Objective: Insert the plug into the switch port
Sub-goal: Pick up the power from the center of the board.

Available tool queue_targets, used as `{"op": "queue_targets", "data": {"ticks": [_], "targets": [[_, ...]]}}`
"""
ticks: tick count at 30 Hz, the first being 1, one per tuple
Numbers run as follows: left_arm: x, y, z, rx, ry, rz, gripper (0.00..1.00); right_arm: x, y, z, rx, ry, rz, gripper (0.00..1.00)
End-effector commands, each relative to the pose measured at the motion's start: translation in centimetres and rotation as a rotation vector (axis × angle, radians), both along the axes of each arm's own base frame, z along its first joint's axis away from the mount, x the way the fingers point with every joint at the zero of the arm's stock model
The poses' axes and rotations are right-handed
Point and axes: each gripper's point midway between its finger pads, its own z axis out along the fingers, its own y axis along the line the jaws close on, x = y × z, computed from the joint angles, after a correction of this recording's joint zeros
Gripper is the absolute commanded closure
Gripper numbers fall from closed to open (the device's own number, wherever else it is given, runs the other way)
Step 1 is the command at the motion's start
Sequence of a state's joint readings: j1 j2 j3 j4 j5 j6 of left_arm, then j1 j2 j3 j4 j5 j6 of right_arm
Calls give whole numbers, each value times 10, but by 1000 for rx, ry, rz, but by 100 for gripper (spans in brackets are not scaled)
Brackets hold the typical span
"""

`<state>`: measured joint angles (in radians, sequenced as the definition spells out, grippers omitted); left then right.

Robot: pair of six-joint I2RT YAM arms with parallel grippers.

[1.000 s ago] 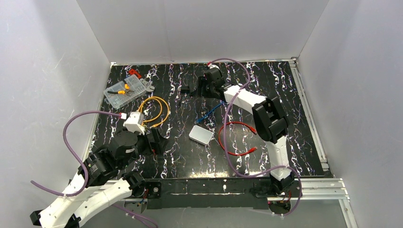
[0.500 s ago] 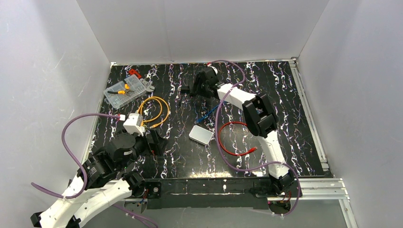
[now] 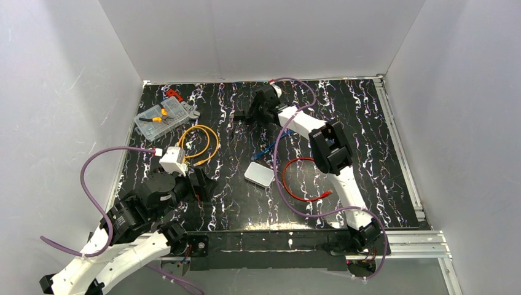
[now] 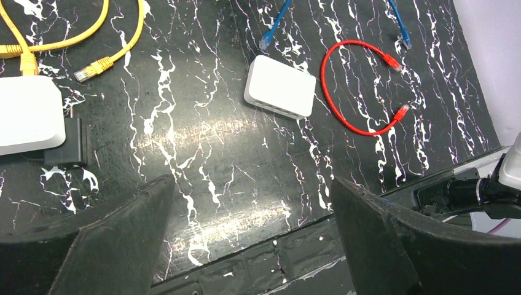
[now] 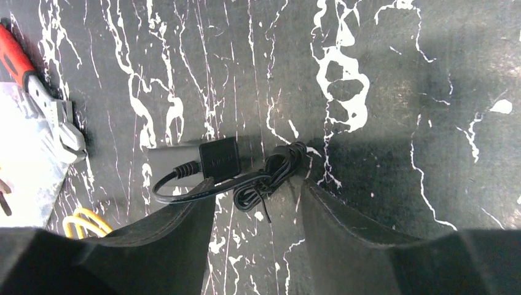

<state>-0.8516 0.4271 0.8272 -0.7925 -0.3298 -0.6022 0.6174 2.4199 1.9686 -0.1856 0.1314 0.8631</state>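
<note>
Right claw [image 5: 258,190], jaws apart, straddles the coiled black cord [image 5: 276,169] – its adapter [image 5: 218,158] just beyond the left fingertip – while the left claw [image 4: 252,196] gapes wide, the pale switch box [image 4: 281,86] lying ahead of it.

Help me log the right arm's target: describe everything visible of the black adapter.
The black adapter is a small squarish block, matte plastic by its look, lying flat on the marbled table. A strain relief leaves one side; its thin black cord loops back under it into a coiled bundle beside it. The right gripper straddles that bundle with open jaws; whether they touch it is unclear.
</note>
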Motion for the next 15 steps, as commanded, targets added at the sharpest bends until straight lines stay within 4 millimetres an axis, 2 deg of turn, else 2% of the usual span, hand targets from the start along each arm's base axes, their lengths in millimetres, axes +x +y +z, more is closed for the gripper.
{"op": "queue_targets", "data": {"ticks": [1, 8, 15], "targets": [[1, 0, 1, -5, -3, 5, 2, 13, 2, 6, 27, 7, -51, 42], [0, 1, 2, -10, -1, 9, 2, 15, 7, -4, 79, 57, -59, 52], [-1, 1, 3, -17, 1, 10, 2, 15, 8, -9, 120, 85, -52, 70]]}}
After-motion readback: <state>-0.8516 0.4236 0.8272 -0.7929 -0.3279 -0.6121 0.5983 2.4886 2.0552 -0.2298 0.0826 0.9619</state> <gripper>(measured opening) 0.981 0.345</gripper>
